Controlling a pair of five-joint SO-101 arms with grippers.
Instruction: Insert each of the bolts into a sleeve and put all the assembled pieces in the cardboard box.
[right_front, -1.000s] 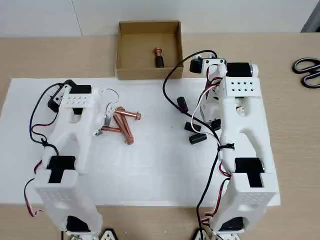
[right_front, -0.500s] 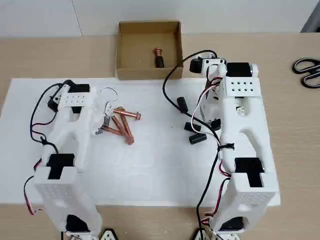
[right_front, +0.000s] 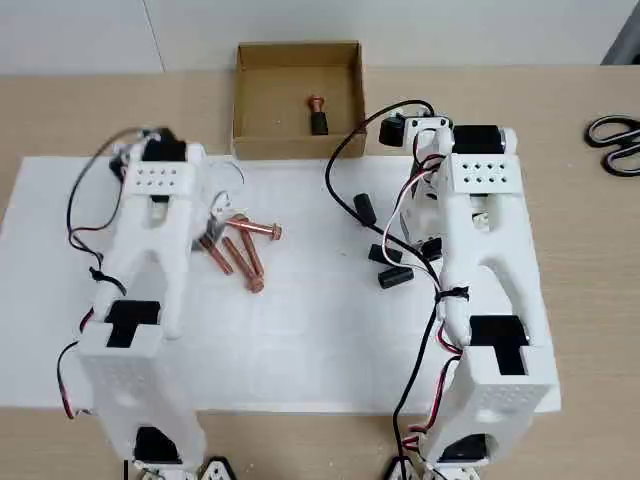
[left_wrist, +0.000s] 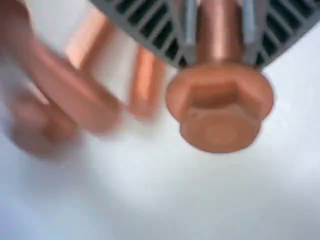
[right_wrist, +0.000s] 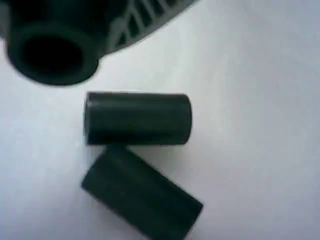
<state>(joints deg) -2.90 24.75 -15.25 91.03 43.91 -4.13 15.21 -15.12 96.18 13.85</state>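
My left gripper (right_front: 213, 228) is shut on a copper bolt (left_wrist: 218, 107), whose hexagonal head points out from between the ribbed jaws (left_wrist: 215, 30). Other loose bolts (right_front: 248, 252) lie on the white sheet right beside it. My right gripper (right_front: 428, 243) is shut on a black sleeve (right_wrist: 50, 50), held just above two more sleeves (right_wrist: 137, 118) that lie on the sheet. Another sleeve (right_front: 365, 208) lies further left. The cardboard box (right_front: 248, 100) stands at the back with one assembled piece (right_front: 317, 113) inside.
A white sheet (right_front: 320, 340) covers the wooden table between the arms. Black, red and white cables (right_front: 340, 165) loop from the right arm past the box's corner. Scissors (right_front: 615, 140) lie at the far right edge.
My left arm has pushed forward toward the box and its gripper has taken a bolt from the pile, and the loose bolts shifted slightly. The right arm has not moved.
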